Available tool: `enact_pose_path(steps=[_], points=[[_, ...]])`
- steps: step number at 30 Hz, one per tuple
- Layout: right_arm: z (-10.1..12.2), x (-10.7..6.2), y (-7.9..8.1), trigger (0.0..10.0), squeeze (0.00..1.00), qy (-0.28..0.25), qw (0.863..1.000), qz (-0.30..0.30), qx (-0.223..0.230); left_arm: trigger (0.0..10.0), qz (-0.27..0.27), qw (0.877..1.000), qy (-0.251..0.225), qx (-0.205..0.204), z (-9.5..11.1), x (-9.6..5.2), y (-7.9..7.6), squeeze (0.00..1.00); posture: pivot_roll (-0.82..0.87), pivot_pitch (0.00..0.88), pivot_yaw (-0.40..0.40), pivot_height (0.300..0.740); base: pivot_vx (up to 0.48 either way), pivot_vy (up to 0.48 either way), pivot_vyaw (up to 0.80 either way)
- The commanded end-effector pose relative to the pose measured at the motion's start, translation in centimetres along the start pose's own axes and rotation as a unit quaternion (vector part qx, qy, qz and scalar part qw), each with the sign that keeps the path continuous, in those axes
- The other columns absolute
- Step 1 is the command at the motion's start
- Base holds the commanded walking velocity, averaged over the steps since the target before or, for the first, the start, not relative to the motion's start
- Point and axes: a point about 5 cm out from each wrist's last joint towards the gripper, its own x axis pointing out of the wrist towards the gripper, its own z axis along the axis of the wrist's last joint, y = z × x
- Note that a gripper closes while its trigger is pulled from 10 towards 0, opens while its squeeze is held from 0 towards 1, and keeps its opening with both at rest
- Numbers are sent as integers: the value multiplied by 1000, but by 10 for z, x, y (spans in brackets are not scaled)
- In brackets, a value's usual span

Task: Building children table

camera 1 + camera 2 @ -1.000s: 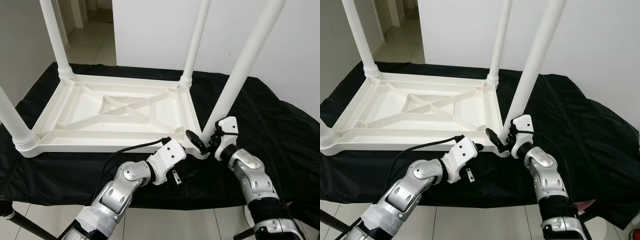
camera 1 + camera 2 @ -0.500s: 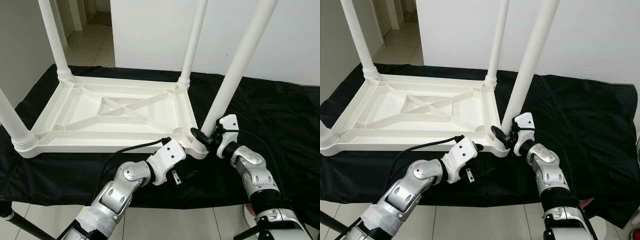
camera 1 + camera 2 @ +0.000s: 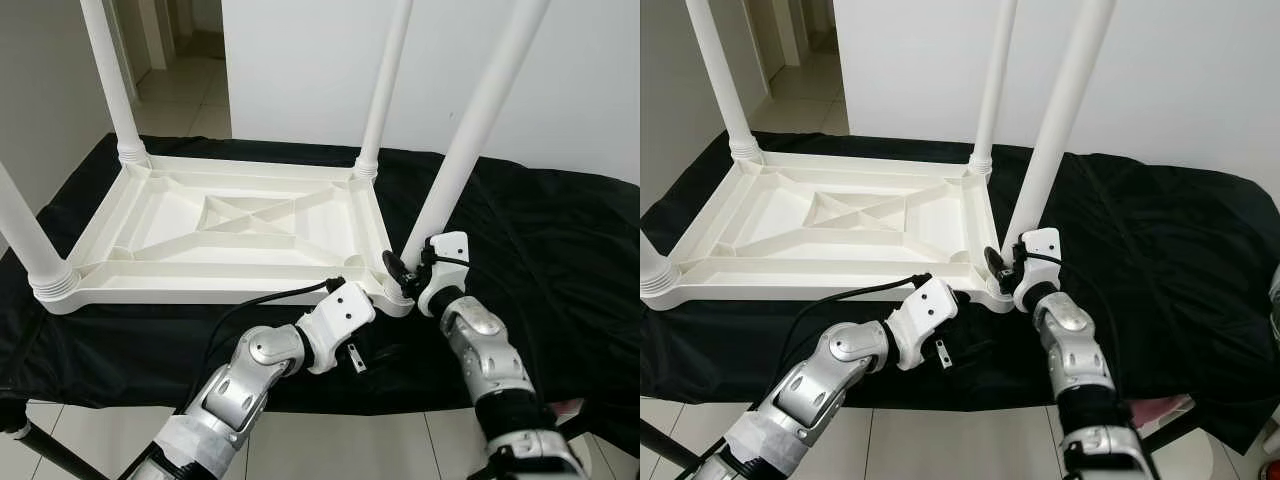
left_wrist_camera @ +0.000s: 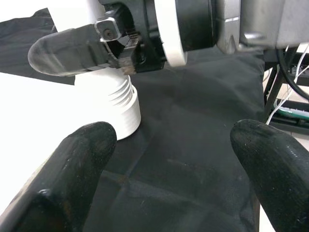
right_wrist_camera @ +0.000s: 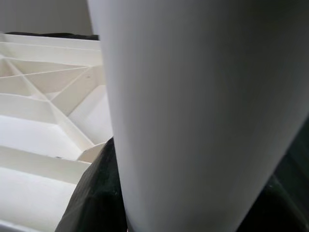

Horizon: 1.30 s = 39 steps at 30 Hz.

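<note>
Black-draped tabletop (image 3: 560,240): upturned children's table (image 3: 230,225), three legs seated. Right hand (image 3: 408,278) grips fourth leg (image 3: 470,130) at socket; left hand (image 4: 164,159) open.

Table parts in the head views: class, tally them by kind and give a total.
Legs: 4 (one, one, one, one held by the right pincer)
Tabletop, upside down: 1
Total: 5
</note>
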Motion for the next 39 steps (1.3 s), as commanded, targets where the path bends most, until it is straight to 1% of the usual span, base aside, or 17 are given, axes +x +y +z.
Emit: enact_pose_path(steps=[1,2,3,4,5,7,8,10,13,18,19,24,27,34,35,38,39], points=[[-21,-7,3,10000,0,48,998,-42,23,10000,-2,1000,-5,3,3,1,-2,0,70,10,-59,740,0,0,0],[-22,-10,6,10000,0,50,996,-70,31,10000,-2,1000,-5,2,3,1,-2,0,69,12,-62,740,0,0,0],[-22,-10,6,10000,0,50,996,-70,31,10000,-2,1000,-5,2,3,1,-2,0,69,12,-62,740,0,0,0],[-23,-12,9,10000,0,48,994,-96,37,10000,-1,1000,-5,2,3,1,-2,0,69,12,-62,740,0,0,0],[-23,-16,14,10000,0,43,991,-122,46,10000,-1,1000,-5,1,3,1,-2,0,66,14,-63,740,0,0,0],[-22,-21,23,10000,0,36,987,-146,60,10000,-1,1000,-6,0,3,2,-3,0,64,14,-64,740,0,0,0],[-22,-21,23,10000,0,36,987,-146,60,10000,-1,1000,-6,0,3,2,-3,0,64,14,-64,740,0,0,0],[-19,-24,32,10000,0,31,985,-156,65,10000,-2,1000,-6,-1,3,2,-3,0,65,14,-65,740,0,0,0],[-20,-25,35,10000,0,33,986,-153,66,10000,-2,1000,-6,-1,3,2,-3,0,64,14,-65,740,0,0,0],[-18,-26,31,10000,0,38,984,-160,65,10000,-2,1000,-6,-1,2,2,-3,0,63,13,-69,740,0,0,0],[-18,-26,31,10000,1000,38,984,-162,66,10000,-2,1000,-6,-1,2,2,-3,0,64,15,-71,740,0,0,0],[-16,-27,32,10000,1000,34,985,-156,69,10000,-1,1000,-7,-2,2,2,-3,0,64,17,-71,740,0,0,0],[-15,-27,22,10000,1000,29,988,-141,64,10000,0,1000,-6,-3,2,2,-3,0,62,19,-72,740,0,0,0],[-11,-26,11,10000,1000,19,991,-123,49,10000,2,1000,-6,-3,2,2,-2,0,62,22,-72,740,0,0,0],[-8,-24,8,10000,0,11,994,-104,42,10000,1,1000,-6,-3,2,2,-2,0,61,24,-73,740,0,0,0],[-2,-21,-1,10000,0,0,998,-62,24,10000,1,1000,-5,-3,2,2,-2,0,60,27,-72,740,0,0,0],[-2,-21,-1,10000,0,0,998,-62,24,10000,1,1000,-5,-3,2,2,-2,0,60,27,-72,740,0,0,0]])
